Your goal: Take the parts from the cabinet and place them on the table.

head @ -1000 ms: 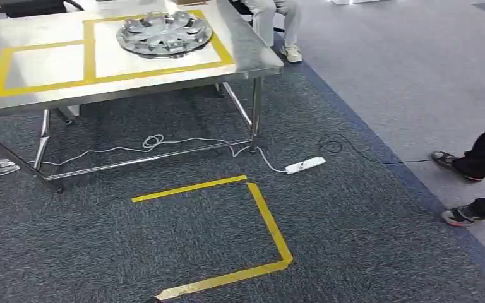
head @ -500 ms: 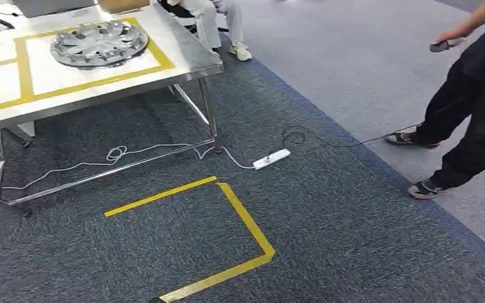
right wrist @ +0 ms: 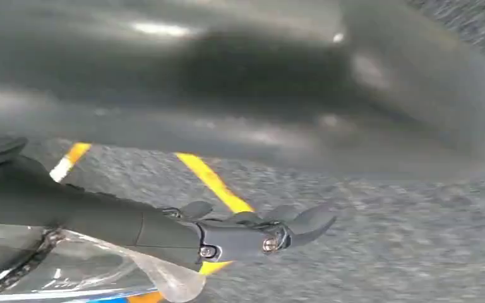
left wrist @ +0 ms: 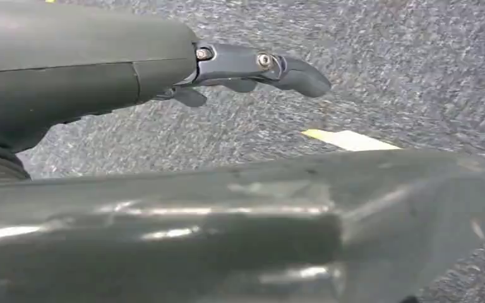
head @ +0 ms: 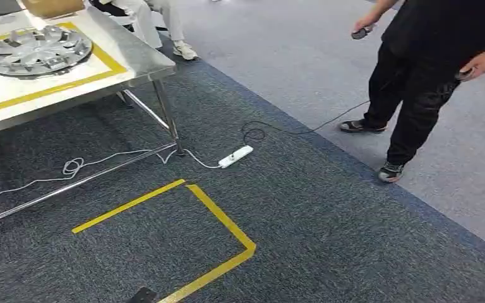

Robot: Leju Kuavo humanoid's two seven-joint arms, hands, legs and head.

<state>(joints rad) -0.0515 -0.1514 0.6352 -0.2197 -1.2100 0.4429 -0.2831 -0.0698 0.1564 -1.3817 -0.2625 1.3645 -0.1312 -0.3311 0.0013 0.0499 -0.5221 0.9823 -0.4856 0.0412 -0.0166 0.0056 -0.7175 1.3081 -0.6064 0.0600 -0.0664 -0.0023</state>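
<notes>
Since the earlier frames the whole head view has swung, so the camera has turned rather than the things: the steel table (head: 140, 63) now sits in the upper left of the frame, and the person in black (head: 427, 76) has come fully into the upper right, a small dark object in each hand. On the table, inside a yellow taped square, lies the silver hubcap (head: 35, 50) (the task's part, already set down). A white power strip (head: 235, 156) lies on the dark carpet near the table leg at centre, its cord running toward the person. Yellow floor tape (head: 221, 214) marks a corner at lower centre. Both arms hang over the carpet: the left hand (left wrist: 252, 69) holds nothing, fingers stretched out; the right hand (right wrist: 259, 230) likewise holds nothing, fingers extended and apart
</notes>
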